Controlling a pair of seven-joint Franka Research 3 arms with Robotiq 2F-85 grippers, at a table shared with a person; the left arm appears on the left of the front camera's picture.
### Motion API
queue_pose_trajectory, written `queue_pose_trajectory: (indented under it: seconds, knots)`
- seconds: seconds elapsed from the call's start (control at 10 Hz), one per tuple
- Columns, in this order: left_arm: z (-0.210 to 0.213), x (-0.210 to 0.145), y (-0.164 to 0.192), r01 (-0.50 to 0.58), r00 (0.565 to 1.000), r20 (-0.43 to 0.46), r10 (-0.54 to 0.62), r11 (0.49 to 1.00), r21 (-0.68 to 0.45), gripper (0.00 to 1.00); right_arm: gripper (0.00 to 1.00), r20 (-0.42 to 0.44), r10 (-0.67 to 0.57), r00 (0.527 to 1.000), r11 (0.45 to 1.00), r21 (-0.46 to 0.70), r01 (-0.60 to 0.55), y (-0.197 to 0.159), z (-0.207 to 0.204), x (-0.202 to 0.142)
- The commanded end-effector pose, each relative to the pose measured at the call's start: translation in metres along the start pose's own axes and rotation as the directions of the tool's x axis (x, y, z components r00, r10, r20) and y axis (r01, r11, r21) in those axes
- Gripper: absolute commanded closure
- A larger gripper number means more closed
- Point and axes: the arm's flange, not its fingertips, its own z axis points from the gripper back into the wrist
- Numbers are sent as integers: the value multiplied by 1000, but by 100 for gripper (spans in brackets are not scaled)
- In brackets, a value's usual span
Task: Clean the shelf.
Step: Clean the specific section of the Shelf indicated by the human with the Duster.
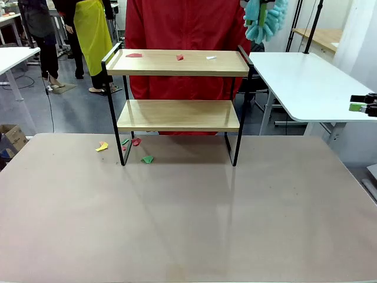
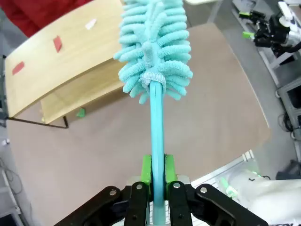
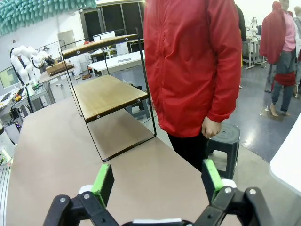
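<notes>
Two-tier wooden shelf (image 1: 177,115) at the far side of a brown table (image 1: 177,224), with a person in a red jacket (image 1: 182,23) just behind it.
The shelf's boards run side to side. Above its right end hangs a teal duster (image 1: 265,17), its handle pinched in the left gripper's (image 2: 157,168) jaws and its head aimed down beside the top board; this arm is nearer. The right gripper (image 3: 157,181), jaws spread and empty, sits well off to the shelf's right. Paper scraps (image 1: 179,57) dot the top board, and loose scraps (image 1: 147,159) lie by the left legs.
</notes>
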Motion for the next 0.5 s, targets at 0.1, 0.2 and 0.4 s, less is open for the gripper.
queue_pose_trajectory:
  seconds: [0.1,0.2,0.4]
  knots:
    - [22,-9,16,27,1000,4,-27,1000,-12,87,0,3,4,1000,1000,1,-4,3,-1,3]
    - [22,-9,16,27,1000,4,-27,1000,-12,87,0,3,4,1000,1000,1,-4,3,-1,3]
    - [17,-8,-11,-88,995,50,84,993,81,87,0,3,4,1000,1000,1,-4,3,-1,3]
